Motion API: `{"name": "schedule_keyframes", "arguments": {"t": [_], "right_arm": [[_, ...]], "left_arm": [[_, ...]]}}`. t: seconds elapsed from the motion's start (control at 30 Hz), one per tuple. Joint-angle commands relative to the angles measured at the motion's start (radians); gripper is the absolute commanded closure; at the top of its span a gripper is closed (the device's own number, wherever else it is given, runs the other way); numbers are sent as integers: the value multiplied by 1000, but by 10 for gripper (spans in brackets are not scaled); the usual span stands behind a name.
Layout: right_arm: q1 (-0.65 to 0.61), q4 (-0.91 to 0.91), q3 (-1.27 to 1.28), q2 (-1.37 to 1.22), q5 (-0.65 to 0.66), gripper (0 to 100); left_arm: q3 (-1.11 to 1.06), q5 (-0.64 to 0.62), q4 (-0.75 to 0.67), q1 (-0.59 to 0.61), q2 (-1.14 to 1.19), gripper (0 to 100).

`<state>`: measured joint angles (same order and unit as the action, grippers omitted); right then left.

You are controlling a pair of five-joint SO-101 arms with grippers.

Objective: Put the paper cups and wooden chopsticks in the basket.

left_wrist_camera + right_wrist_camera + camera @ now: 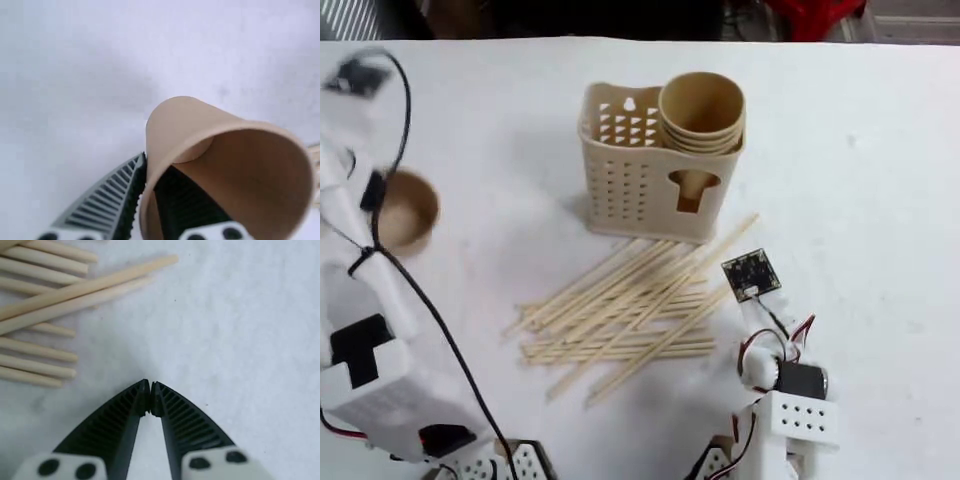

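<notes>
The left gripper point(151, 167) pinches the wall of a tan paper cup point(408, 210) near the left edge of the white table point(860, 150). This looks like the cup-carrying step, and the next move would be to lift it over the cream perforated plastic basket point(630, 185) mid-table. Pale wooden chopsticks point(630, 310) lie loose in front of it, with the right gripper point(150, 390) closed and empty beside them.

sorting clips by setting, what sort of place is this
Probably a robotics lab bench: small robot arms with exposed wiring at a white table, plus a basket and loose wooden chopsticks as props.

The left gripper point(151, 172) clamps the paper cup point(210, 130) by its wall, one finger inside, one outside; white table point(75, 75) beyond
</notes>
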<state>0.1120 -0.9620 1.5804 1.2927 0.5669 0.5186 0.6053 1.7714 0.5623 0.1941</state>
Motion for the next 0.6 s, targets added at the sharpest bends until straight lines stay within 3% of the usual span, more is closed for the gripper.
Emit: {"name": "schedule_keyframes", "arguments": {"t": [0.0, 0.13, 0.33, 0.47, 0.57], "right_arm": [[-10, 12, -3, -4, 2, 978], [-10, 12, -3, -4, 2, 978], [-10, 12, -3, -4, 2, 978], [-10, 12, -3, -4, 2, 978], [-10, 12, -3, -4, 2, 978]], "left_arm": [[259, -141, 15, -76, -62, 976], [390, -255, 15, -236, -124, 976], [500, -384, 8, -628, -226, 976], [522, -420, -84, -895, -232, 974], [457, -420, -221, -1009, -231, 973]]}}
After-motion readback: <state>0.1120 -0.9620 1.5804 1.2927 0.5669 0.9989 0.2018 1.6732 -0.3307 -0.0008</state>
